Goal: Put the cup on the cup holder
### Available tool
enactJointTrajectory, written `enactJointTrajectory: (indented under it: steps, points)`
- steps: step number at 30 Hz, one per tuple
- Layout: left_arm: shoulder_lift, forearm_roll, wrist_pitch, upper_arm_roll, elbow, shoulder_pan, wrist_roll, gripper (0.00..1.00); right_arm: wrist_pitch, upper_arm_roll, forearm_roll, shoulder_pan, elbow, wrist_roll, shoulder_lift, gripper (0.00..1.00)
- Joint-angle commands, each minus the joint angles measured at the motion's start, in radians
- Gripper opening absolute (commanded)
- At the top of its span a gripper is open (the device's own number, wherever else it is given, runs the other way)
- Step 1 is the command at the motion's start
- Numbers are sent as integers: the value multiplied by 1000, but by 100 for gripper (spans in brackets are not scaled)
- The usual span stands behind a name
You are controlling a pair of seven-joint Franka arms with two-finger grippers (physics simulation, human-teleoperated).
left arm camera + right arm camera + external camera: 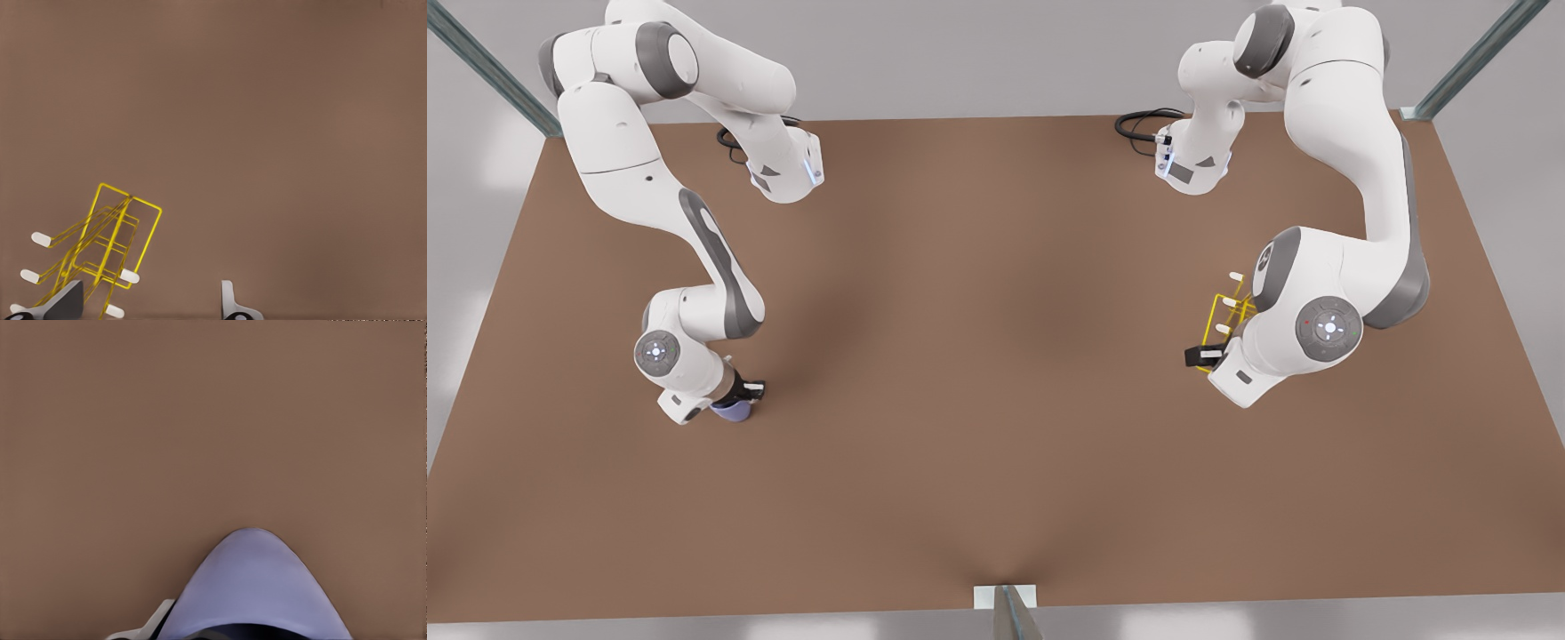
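Cup (734,410) low on the front view's left, lavender-blue, on the brown table (978,373) and clamped in the right gripper (740,400). Over on the front view's right, the yellow wire cup holder (1224,322) stands well apart from it, with the left gripper (1202,357) right at it. Left wrist view: fingers (230,300) spread open, rack (110,250) beside one. Right wrist view: cup (257,587) up close, held.

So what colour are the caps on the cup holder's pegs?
White caps on the yellow wire cup holder; the left wrist view shows them best.
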Motion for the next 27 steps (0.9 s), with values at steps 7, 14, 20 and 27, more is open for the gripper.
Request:
enactJointTrajectory:
  steps: [7, 14, 20, 27]
  points:
    - [-1, 1, -2, 1, 0, 0, -27, 100, -14, 32, -16, -41, 2, 33, -18, 21]
    - [-1, 1, -2, 1, -1, -2, -28, 100, -225, 61, -7, -29, 110, 35, -61, 21]
    - [-2, 1, -2, 1, 0, 8, -22, 100, -496, 72, 116, 92, 316, 136, -92, 21]
    - [-2, 2, -2, 1, -1, 6, -28, 100, -390, 72, 387, 291, 532, 306, 75, 21]
